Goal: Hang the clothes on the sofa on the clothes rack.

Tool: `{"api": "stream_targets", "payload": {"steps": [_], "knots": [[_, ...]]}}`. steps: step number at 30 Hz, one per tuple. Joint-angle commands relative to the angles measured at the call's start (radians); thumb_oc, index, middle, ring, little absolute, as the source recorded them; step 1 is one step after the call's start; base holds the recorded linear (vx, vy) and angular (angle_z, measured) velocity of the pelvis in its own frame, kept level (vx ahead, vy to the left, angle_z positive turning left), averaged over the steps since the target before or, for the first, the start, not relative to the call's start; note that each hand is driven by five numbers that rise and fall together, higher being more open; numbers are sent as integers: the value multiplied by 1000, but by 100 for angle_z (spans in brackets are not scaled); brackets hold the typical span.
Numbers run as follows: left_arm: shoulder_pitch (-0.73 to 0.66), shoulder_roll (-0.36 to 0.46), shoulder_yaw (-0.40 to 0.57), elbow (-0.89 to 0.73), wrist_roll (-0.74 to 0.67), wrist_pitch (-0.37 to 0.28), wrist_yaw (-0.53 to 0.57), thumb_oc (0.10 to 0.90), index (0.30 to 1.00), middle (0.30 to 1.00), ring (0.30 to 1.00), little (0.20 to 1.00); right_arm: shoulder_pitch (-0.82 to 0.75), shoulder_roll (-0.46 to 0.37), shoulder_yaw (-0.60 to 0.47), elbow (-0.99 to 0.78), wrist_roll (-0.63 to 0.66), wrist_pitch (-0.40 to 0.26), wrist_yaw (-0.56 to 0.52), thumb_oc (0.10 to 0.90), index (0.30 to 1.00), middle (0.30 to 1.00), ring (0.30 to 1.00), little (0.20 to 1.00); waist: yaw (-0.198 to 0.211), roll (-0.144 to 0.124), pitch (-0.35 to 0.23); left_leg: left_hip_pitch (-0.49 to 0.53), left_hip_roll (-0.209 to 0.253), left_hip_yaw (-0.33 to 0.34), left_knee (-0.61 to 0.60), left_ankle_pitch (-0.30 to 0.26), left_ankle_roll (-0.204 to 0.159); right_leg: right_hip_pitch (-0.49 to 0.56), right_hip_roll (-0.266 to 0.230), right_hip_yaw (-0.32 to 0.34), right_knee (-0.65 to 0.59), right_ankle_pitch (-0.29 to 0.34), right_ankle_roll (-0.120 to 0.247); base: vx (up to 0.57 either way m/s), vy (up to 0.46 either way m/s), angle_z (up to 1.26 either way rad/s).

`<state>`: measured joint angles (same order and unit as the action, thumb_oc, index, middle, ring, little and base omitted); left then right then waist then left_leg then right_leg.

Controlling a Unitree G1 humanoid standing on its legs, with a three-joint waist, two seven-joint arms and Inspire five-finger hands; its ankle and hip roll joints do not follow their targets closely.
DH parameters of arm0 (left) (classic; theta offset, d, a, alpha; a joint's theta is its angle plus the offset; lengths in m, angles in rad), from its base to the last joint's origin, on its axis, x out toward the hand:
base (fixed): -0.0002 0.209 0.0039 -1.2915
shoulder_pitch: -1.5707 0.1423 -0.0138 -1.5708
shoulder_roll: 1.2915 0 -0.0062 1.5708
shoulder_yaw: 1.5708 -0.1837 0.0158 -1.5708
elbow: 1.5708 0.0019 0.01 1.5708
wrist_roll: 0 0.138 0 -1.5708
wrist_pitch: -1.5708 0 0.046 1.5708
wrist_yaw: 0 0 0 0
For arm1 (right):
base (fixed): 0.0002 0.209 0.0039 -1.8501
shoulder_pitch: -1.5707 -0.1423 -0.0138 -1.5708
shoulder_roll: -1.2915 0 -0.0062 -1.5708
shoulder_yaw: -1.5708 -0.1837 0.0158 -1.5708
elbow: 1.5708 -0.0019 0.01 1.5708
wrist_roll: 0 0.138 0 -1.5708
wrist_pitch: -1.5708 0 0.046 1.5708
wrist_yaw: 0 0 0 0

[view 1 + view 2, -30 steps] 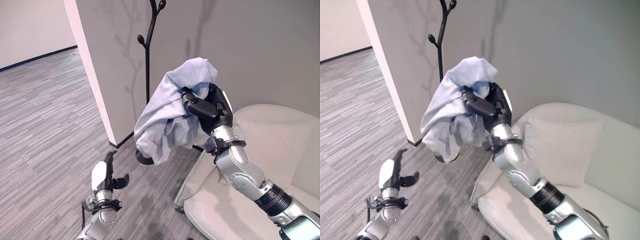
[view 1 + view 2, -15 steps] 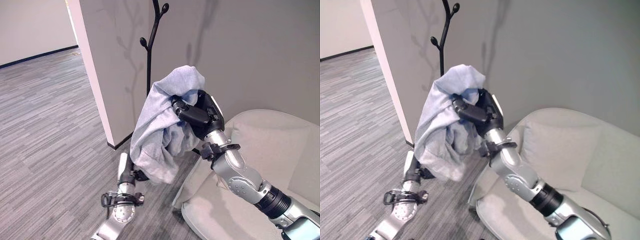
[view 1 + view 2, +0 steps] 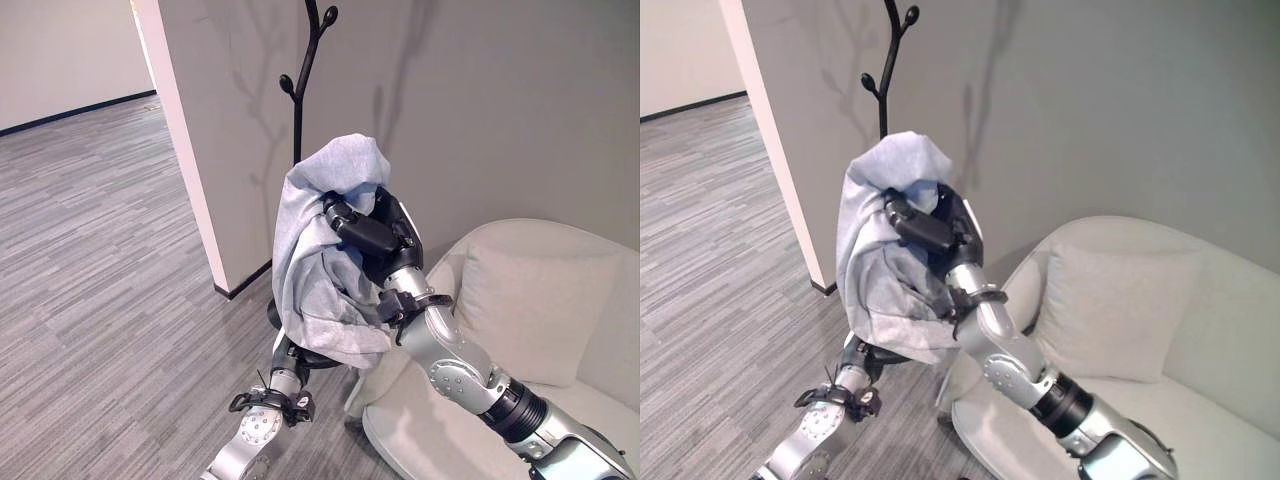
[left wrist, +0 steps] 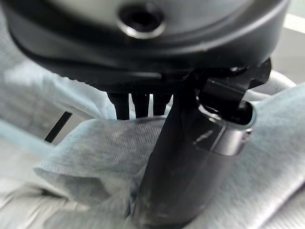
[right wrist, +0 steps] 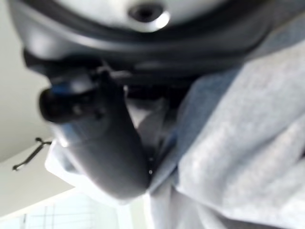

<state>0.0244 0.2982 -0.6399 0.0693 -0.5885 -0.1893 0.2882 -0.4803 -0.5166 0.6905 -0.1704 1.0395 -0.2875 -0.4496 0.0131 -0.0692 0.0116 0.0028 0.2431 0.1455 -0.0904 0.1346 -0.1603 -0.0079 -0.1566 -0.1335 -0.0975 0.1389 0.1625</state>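
1. Left eye view: the right hand (image 3: 385, 235) is holding the cloth (image 3: 320, 260) up high, fingers curled tight on it. The cloth is hanging just in front of the rack (image 3: 305, 60), w/ the sofa (image 3: 560, 300) off to the right.
2. The left hand (image 3: 290, 352) is reaching up under the cloth's bottom edge. Its fingers are wide apart.
3. The cloth isn't on a rack hook yet.

A grey wood-patterned floor (image 3: 100, 260) carries a pale sofa (image 3: 560, 400) with a cushion (image 3: 535, 310) resting on its seat against the backrest. The black clothes rack (image 3: 300, 95) stands beside the sofa near the wall, its base apparently on the floor though hidden.
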Motion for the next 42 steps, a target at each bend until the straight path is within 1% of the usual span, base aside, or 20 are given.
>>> {"api": "stream_targets", "payload": {"steps": [1,4,8,11,12,13,14,17,20,21,22,26,28,30,31,32,33,34,38,42], "knots": [[-133,-33,-10,-19,46,-72,-18,400,300,300,300,300,-103,21,-107,-63,-55,-95,22,400,300,300,300,300,22,-14,-53,10,-23,-21,3,-93,37,10,12,-31,36,-86,-10,0,0,0],[-121,-15,32,-20,92,-76,17,400,300,300,300,300,-86,5,-125,-69,-61,-100,23,400,300,300,300,300,23,-13,-54,12,-23,-22,3,-93,36,12,14,-32,36,-89,-12,0,0,0],[-91,25,152,-55,164,-81,96,400,300,300,300,300,-52,-34,-146,-99,-88,-95,32,400,300,300,300,300,26,-11,-56,16,-20,-23,3,-91,33,19,20,-35,38,-97,-15,20,-19,4],[-39,115,413,-137,369,-102,248,400,300,300,300,300,47,-97,-222,-195,-233,-80,83,400,300,300,300,300,40,-3,-24,5,-17,-41,15,-70,32,19,22,-40,46,-107,-17,-5,19,19],[-30,133,455,-156,412,-112,273,400,300,300,300,300,60,-99,-232,-202,-258,-83,94,400,300,300,300,300,45,-6,-13,-9,-17,-56,53,-84,32,16,19,-36,52,-108,-17,-60,52,12],[-29,150,497,-158,458,-116,307,400,300,300,300,300,79,-96,-253,-206,-275,-98,96,400,300,300,300,300,52,-12,-3,-28,-9,-74,80,-91,26,15,18,-34,54,-110,-17,-81,83,14],[-22,181,559,-180,514,-120,341,400,300,300,300,300,118,-89,-284,-222,-306,-102,89,400,300,300,300,300,57,-25,8,-51,30,-89,101,-86,9,24,17,-42,55,-116,-14,-65,163,16],[-52,199,628,-166,571,-144,426,400,300,300,300,300,166,-81,-331,-250,-386,-105,68,400,300,300,300,300,50,-31,25,-44,100,-82,62,-47,-3,25,-21,-47,70,-122,12,-27,263,24],[-74,198,644,-159,612,-148,462,400,300,300,300,300,234,-73,-368,-285,-432,-103,60,400,300,300,300,300,40,-18,28,-10,106,-63,28,-55,-1,25,-45,-48,83,-122,30,9,520,24],[-113,196,612,-154,643,-169,479,400,300,300,300,300,339,-47,-432,-325,-511,-92,53,400,300,300,300,300,15,-9,13,-34,38,-83,65,-118,3,26,-137,-63,95,-85,61,54,672,12],[-119,206,602,-158,663,-167,473,400,300,300,300,300,358,-25,-438,-333,-532,-85,53,400,300,300,300,300,13,-24,11,-41,1,-84,79,-140,19,18,-170,-60,110,-69,67,69,825,39],[-147,282,613,-168,764,-147,508,400,300,300,300,300,374,54,-447,-326,-655,-55,15,400,300,300,300,300,16,-51,20,9,-118,-39,18,-160,82,-43,-278,-67,186,46,79,14,415,20],[-144,287,637,-182,798,-133,538,400,300,300,300,300,372,92,-441,-330,-718,-54,-17,400,300,300,300,300,23,-53,24,42,-161,-15,3,-181,104,-62,-324,-119,224,89,77,27,423,-29],[-142,290,652,-179,851,-124,571,400,300,300,300,300,374,116,-444,-343,-801,-54,-54,400,300,300,300,300,25,-56,30,78,-197,3,3,-205,127,-65,-360,-180,281,95,70,66,383,-56],[-145,296,656,-176,878,-117,591,400,300,300,300,300,385,125,-453,-350,-842,-51,-83,400,300,300,300,300,19,-56,34,92,-204,3,3,-214,137,-67,-347,-181,321,76,56,89,355,-41],[-151,298,652,-171,905,-112,606,400,300,300,300,300,401,124,-463,-357,-886,-55,-99,400,300,300,300,300,4,-53,35,101,-212,-4,3,-219,149,-72,-286,-148,356,28,33,116,381,-6],[-140,289,660,-182,929,-115,617,400,300,300,300,300,413,108,-489,-364,-974,-40,-133,400,300,300,300,300,-4,-40,34,109,-217,-5,3,-217,164,-97,-160,-99,402,-69,4,152,381,22],[-136,284,668,-188,934,-111,630,400,300,300,300,300,405,94,-508,-374,-1031,-30,-166,400,300,300,300,300,-8,-31,31,117,-225,-6,3,-217,173,-114,-69,-105,423,-131,-15,129,286,34],[-151,255,657,-175,932,-108,649,400,300,300,300,300,377,87,-527,-371,-1095,-25,-215,400,300,300,300,300,-27,-37,31,114,-241,-8,3,-205,174,-167,79,-130,361,-146,-47,49,82,5],[-175,240,613,-139,973,-115,665,400,300,300,300,300,366,53,-536,-383,-1180,-14,-268,400,300,300,300,300,-48,-43,36,144,-262,-14,3,-223,178,-178,122,-108,272,-118,-47,138,52,8]]}}
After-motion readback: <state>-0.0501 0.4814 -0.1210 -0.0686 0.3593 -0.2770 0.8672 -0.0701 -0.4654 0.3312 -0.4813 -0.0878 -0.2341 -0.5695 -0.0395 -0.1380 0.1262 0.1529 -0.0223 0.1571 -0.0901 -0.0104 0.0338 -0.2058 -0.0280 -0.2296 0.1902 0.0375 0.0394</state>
